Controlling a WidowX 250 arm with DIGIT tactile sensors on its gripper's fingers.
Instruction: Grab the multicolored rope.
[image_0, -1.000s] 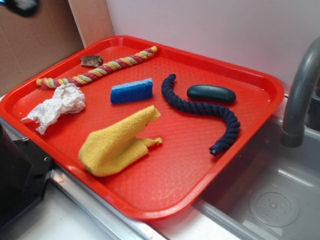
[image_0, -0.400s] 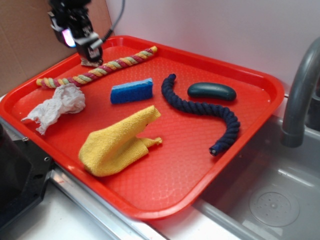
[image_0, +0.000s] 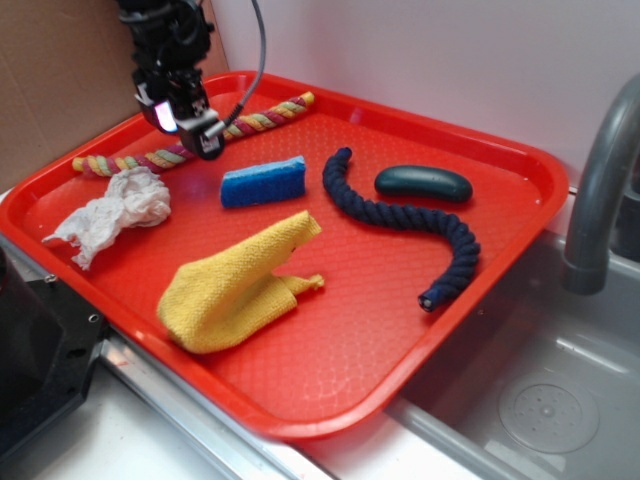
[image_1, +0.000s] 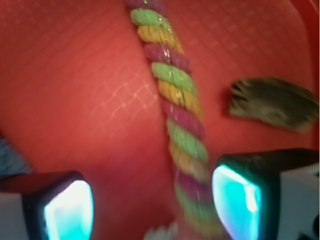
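A red tray (image_0: 500, 170) fills the counter beside a steel sink (image_0: 520, 400) and its grey faucet (image_0: 600, 190), and along the tray's far left edge lies the multicolored rope (image_0: 262, 119), a fairly straight twist of yellow, pink and green strands. The black robot arm (image_0: 165, 40) reaches down from the upper left, and its gripper (image_0: 190, 125) hangs low over the middle of that rope; the wrist camera shows the jaws spread apart, one finger (image_1: 67, 207) well to the left of the rope (image_1: 177, 107) and the other close on its right, neither clearly touching it. A folded yellow cloth (image_0: 235, 285) sits near the front of the tray, a curvy navy rope (image_0: 410, 215) snakes across the right half, and a crumpled white tissue (image_0: 115, 210) rests just beside the striped rope's left end. Smaller still are a blue sponge (image_0: 262, 181), a dark green oval object (image_0: 423, 183) at the far right, and a small brown scrap (image_1: 272, 102) seen just right of the rope in the blurred wrist view.
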